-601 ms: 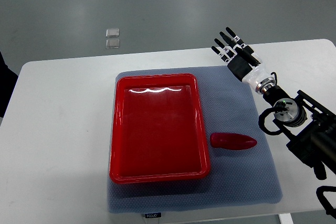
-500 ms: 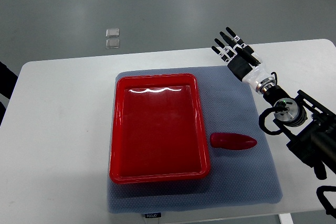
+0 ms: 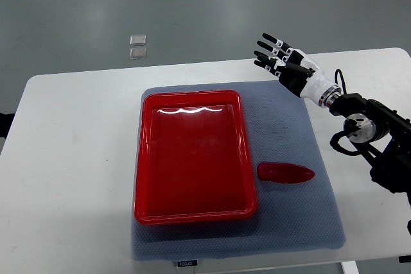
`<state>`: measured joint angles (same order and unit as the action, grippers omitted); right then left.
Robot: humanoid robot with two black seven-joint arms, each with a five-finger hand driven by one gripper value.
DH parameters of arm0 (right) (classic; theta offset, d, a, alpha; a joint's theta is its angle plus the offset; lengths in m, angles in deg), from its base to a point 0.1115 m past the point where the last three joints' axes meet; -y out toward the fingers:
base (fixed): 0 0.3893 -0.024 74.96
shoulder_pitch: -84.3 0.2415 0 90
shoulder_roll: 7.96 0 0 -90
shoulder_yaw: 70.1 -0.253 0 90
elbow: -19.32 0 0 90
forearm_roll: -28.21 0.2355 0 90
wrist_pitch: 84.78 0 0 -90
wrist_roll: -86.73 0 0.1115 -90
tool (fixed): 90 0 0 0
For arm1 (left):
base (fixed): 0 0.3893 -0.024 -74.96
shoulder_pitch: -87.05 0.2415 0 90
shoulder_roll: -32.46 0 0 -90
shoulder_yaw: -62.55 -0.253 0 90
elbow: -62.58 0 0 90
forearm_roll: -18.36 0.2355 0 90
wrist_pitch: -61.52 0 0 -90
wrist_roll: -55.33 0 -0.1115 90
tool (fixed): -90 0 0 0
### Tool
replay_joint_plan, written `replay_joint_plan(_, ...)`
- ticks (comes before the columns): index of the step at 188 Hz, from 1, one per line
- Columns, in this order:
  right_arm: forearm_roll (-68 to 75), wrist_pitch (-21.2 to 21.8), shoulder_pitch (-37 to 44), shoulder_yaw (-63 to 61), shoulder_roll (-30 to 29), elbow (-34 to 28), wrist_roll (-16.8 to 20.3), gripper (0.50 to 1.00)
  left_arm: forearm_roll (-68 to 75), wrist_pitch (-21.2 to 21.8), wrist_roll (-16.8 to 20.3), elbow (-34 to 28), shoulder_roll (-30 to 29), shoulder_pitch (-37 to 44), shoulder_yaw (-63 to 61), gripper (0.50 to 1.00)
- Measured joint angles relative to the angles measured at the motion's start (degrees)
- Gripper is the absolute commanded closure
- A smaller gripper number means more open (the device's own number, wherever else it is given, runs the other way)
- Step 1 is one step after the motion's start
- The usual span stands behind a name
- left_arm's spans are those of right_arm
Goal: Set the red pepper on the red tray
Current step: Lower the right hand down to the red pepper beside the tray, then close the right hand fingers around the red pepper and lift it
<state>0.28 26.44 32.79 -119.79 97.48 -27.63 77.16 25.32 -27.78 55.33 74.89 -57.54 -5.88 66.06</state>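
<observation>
Red pepper beside the tray, hand clear

Red pepper [image 3: 286, 173] lies on the grey mat [image 3: 302, 222] just right of the red tray [image 3: 192, 213], apart from its rim. Nothing sits between them. Over the white tabletop [image 3: 70, 158], the right hand [image 3: 284, 63] hovers with fingers spread, holding nothing.

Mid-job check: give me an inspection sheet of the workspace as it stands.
Surface: white table with a grey woven mat under the work.
Job's things: glossy red pepper lies on the mat, right of the empty red plastic tray, not touching it.
Clutter: nothing seen.
Hands: right hand open, fingers spread, above the table's far edge; left not in view.
Cables: black cable at the right wrist.
Surroundings: grey floor, two small clear squares.
</observation>
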Motion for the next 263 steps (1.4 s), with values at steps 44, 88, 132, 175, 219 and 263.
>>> replay_joint_plan(44,-34.98,4.48,1.9,5.26,16.77,-18.6,0.01,0.591,0.0,-0.12,0.0,0.16,0.0,-0.05,-0.1,0.5)
replay_joint_plan(88,-46.04,5.78,1.42,12.79,28.41,-35.0,0.0,0.591,0.01,-0.14,0.0,0.12,0.0,-0.09,-0.18,0.5)
replay_joint_plan(132,-49.68,1.35,-5.02,15.05,29.92,-38.81,-0.02,0.591,0.01,-0.11,0.0,0.08,0.0,-0.1,-0.1,0.5)
replay_joint_plan(175,-52.01,-1.95,-9.58,15.11,28.01,-38.8,-0.17,0.595,-0.01,-0.08,0.0,0.04,0.0,-0.06,-0.14,0.5)
replay_joint_plan(219,-53.95,-5.03,-11.31,15.23,26.92,-38.01,-0.19,0.599,-0.02,-0.08,0.0,-0.01,0.0,-0.06,-0.13,0.5)
replay_joint_plan(263,-55.37,-5.23,-12.16,15.73,25.96,-36.56,-0.19,0.628,-0.02,-0.08,0.0,-0.01,0.0,-0.06,-0.15,0.5)
